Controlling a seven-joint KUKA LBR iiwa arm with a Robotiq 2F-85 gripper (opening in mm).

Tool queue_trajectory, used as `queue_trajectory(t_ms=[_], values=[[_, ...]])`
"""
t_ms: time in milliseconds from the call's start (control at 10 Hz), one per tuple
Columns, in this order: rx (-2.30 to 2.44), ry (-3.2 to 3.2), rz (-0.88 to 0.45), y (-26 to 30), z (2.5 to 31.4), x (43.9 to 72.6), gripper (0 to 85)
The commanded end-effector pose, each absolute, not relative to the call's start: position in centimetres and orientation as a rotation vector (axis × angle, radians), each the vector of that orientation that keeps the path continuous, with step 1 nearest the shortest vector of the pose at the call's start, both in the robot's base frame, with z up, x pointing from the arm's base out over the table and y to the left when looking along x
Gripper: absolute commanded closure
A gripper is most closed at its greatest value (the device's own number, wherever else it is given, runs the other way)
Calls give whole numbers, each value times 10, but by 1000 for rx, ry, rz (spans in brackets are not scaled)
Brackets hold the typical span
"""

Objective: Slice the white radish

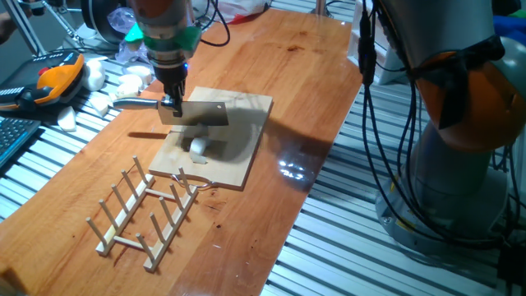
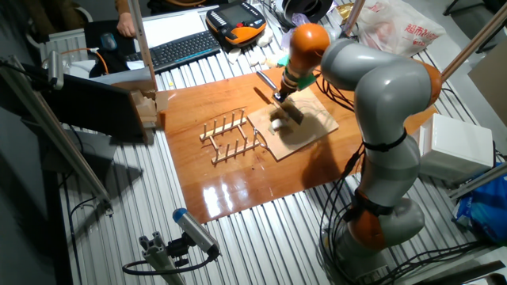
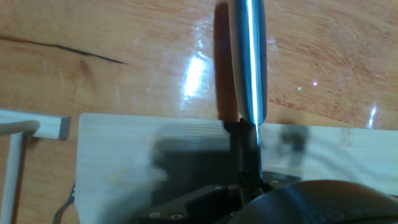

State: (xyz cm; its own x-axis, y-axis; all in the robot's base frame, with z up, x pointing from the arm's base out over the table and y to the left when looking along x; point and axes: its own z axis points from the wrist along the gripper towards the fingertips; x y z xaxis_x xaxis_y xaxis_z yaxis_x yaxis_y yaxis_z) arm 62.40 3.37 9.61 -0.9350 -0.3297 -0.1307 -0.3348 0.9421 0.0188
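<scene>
A glossy reddish-brown wooden tabletop [image 1: 271, 82] is lying over a slatted metal bench, with clutter crowding the far edge: a black keyboard [image 2: 178, 49], an orange and black handheld controller [image 1: 51, 80], and a pile of white chunks [image 1: 115, 82] beside crumpled plastic. The pale square wooden cutting board [image 1: 246, 156] is sitting near the middle of the tabletop and serves as the landmark here. Just in front of the board, a light wooden dowel rack [image 1: 144, 214] is lying flat. On the board, towards its near half, the small white oval radish [image 1: 200, 148] is resting, already cut; a thin slice is showing beside it, though the piece is small and partly in shadow.

The two-finger gripper [image 1: 173, 103] is hanging above the board's far-left part, clamping the spine of a flat rectangular steel cleaver [image 1: 197, 113], whose blade is hovering over the radish, apart from it. In the hand view the cleaver's handle is reaching out past the board edge.

By my judgement the slicing has begun: the knife is in hand and roughly lined up, and at least one cut is already made.
</scene>
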Motion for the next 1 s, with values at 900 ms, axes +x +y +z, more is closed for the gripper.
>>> queue_trajectory(t_ms=[900], values=[[-502,2947,113,28,82,622,850]])
